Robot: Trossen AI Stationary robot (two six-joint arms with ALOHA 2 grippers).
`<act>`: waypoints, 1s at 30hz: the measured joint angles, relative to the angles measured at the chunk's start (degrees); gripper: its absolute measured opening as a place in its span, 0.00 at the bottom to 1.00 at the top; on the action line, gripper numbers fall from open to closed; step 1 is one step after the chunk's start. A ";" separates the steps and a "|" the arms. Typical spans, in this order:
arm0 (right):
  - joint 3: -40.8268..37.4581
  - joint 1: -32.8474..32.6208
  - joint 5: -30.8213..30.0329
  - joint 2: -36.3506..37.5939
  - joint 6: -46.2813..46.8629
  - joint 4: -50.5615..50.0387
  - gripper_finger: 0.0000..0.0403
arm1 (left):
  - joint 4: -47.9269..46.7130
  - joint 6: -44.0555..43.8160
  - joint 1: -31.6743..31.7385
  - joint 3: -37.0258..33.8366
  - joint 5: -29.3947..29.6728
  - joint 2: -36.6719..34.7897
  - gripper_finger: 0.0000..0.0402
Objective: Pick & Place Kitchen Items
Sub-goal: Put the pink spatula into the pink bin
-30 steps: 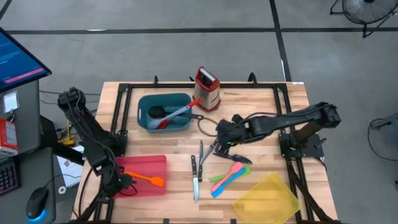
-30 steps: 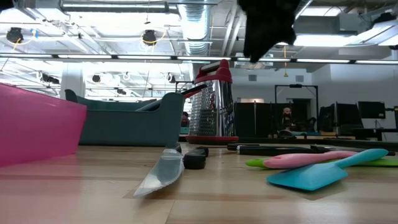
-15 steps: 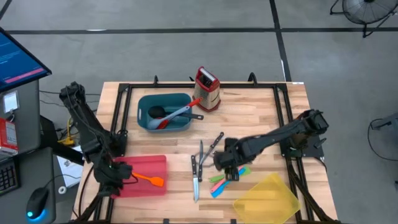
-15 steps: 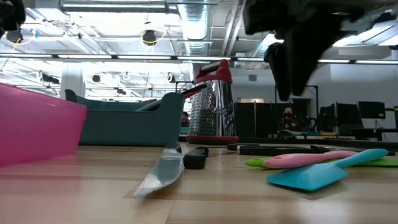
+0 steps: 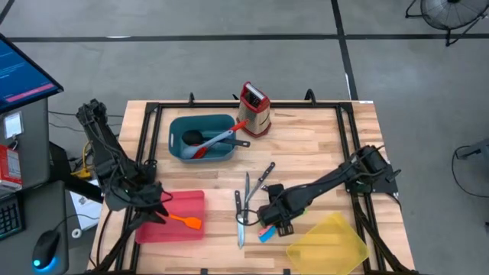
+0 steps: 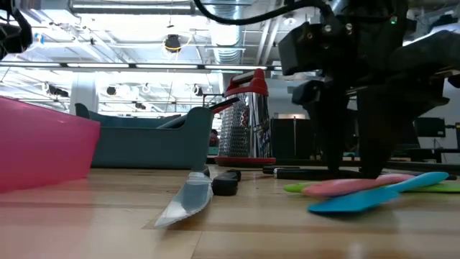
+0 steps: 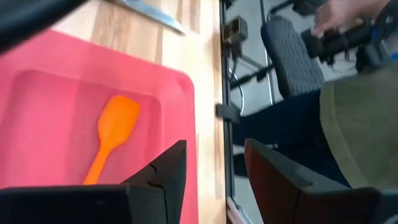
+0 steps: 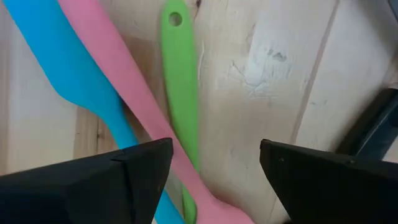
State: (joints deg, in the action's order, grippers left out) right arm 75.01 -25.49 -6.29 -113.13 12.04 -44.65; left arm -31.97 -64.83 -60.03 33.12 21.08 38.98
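Observation:
My right gripper [image 5: 273, 221] [image 8: 214, 167] is open and points down over the pink [image 8: 124, 93], green [image 8: 181, 93] and blue [image 8: 74, 74] plastic utensils, which lie flat on the table. In the low view its fingers [image 6: 338, 155] reach down to the pink utensil [image 6: 352, 184]. My left gripper [image 5: 157, 210] [image 7: 214, 163] is open over the red tray [image 5: 172, 200], where an orange spatula [image 5: 186, 221] lies. Steel knives [image 5: 241, 221] [image 5: 263, 177] lie left of the right gripper. The ladle and other kitchen tools [image 5: 210, 142] lie in the teal tray [image 5: 179, 126]. My right gripper comes from above with its open fingers on either side of the pink and green utensils' handles [image 8: 177, 134]. I cannot tell whether a fingertip touches the pink utensil; all the utensils lie flat on the table.
The steel grater [image 5: 254, 109] stands at the far edge. The yellow tray [image 5: 327, 243] sits at the near right corner, close to the right gripper. A black frame runs round the table. A person's hand [image 7: 336, 18] and a chair show beyond the table's near edge.
My right gripper has moved from the table's middle toward the near edge and a little left, dropping down over the pink, green and blue utensils. My left gripper has risen and turned clearly at the red tray's left end. The utensils have stayed where they were.

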 joint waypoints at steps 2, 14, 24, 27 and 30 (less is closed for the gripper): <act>0.02 0.06 0.35 -0.07 -0.01 -0.04 0.63 | 0.03 0.02 0.00 0.02 0.96 -0.03 0.36; -0.35 -0.63 0.29 4.21 0.23 -0.11 0.63 | 0.15 0.04 0.00 0.00 4.64 0.05 0.36; -1.63 -2.05 0.44 1.37 0.13 -0.03 0.63 | 0.66 0.49 0.00 0.00 7.59 0.05 0.36; -2.58 -1.17 0.53 1.45 1.36 0.74 0.62 | 0.84 0.49 0.00 0.01 7.61 0.07 0.36; -2.87 -0.05 0.54 1.38 2.72 -0.32 0.55 | 0.84 1.18 0.00 0.01 7.62 0.07 0.36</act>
State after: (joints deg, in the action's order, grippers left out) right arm 72.13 -25.53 -5.75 -111.75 14.76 -44.97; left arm -31.14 -63.64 -60.03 33.14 28.71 39.05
